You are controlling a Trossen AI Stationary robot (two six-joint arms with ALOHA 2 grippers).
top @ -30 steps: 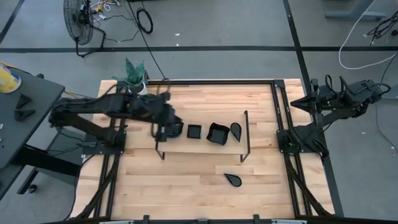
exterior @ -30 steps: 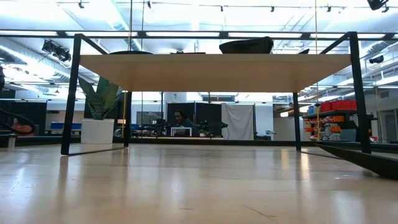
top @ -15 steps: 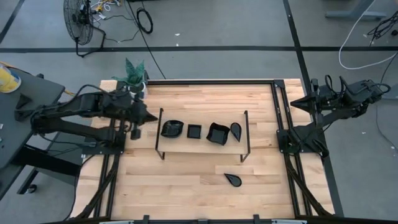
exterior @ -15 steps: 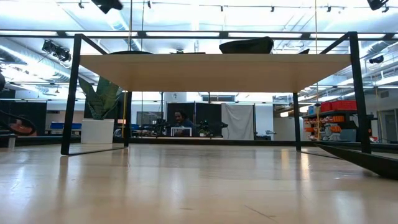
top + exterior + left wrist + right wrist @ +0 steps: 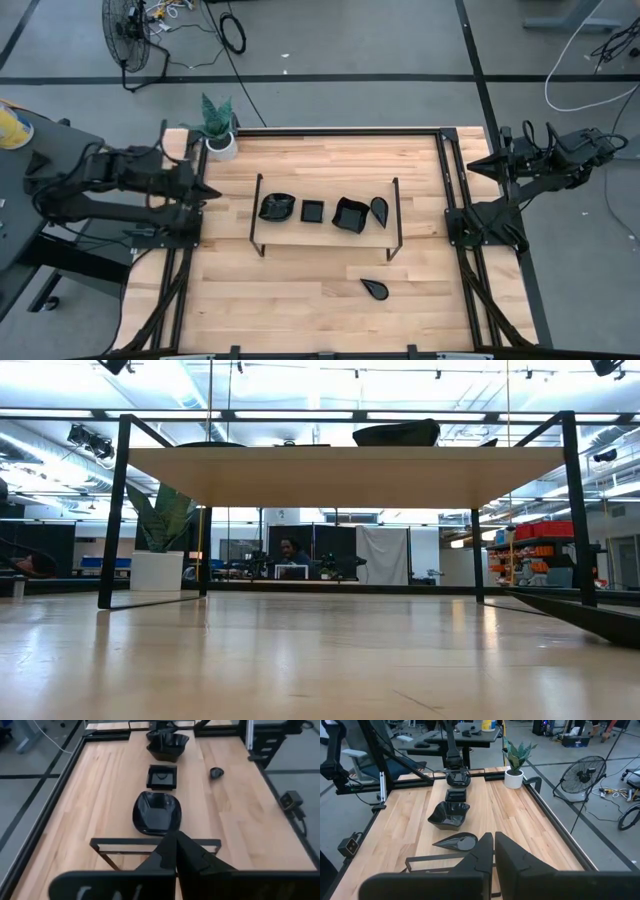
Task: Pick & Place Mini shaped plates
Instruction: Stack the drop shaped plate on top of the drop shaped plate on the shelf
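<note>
A wooden table (image 5: 300,280) seen from above holds five small glossy black dishes. Four sit in a row on a raised wooden shelf with thin black legs at the table's middle: a wavy dish (image 5: 276,207), a small square dish (image 5: 312,211), a larger square dish (image 5: 349,214) and a teardrop dish (image 5: 379,209). A second teardrop dish (image 5: 375,288) lies apart, nearer the front edge. The left gripper (image 5: 203,191) hovers at the table's left edge, fingers closed, holding nothing. The right gripper (image 5: 480,163) rests at the right edge, fingers nearly together and empty. A potted plant (image 5: 217,128) stands at the far left corner.
</note>
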